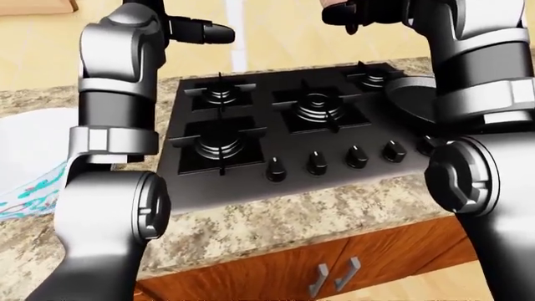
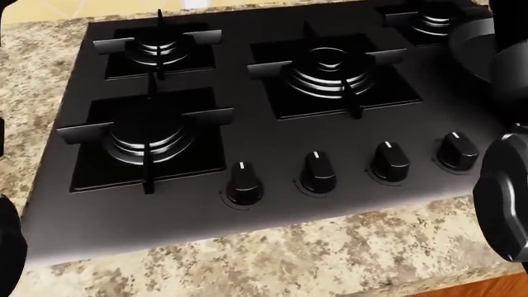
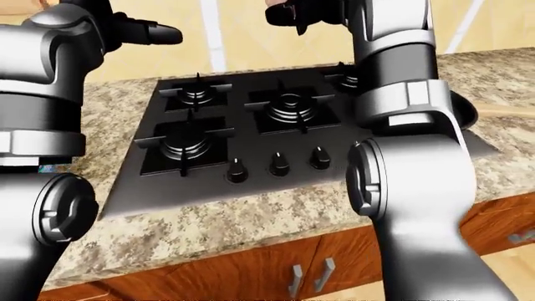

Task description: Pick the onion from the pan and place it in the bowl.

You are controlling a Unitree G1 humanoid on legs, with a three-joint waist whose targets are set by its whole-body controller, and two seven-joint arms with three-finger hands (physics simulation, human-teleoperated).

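In the left-eye view my right hand [image 1: 347, 14] is raised high above the black stove, at the top edge of the view. Its dark fingers curl round a pale pinkish lump, the onion [image 1: 337, 5], mostly cut off by the edge. The dark pan [image 1: 409, 100] sits on the stove's right side, partly hidden behind my right forearm; nothing shows in its visible part. The white bowl [image 1: 29, 153] with a teal pattern rests on the counter at the far left. My left hand [image 1: 205, 31] is held up at the top left, fingers stretched out and empty.
The black stove [image 1: 276, 135] has several burners and a row of knobs [image 2: 317, 173] along its near side. A speckled granite counter [image 1: 276, 213] surrounds it, with wooden cabinet doors and metal handles [image 1: 334, 279] below. My own arms fill both sides of the eye views.
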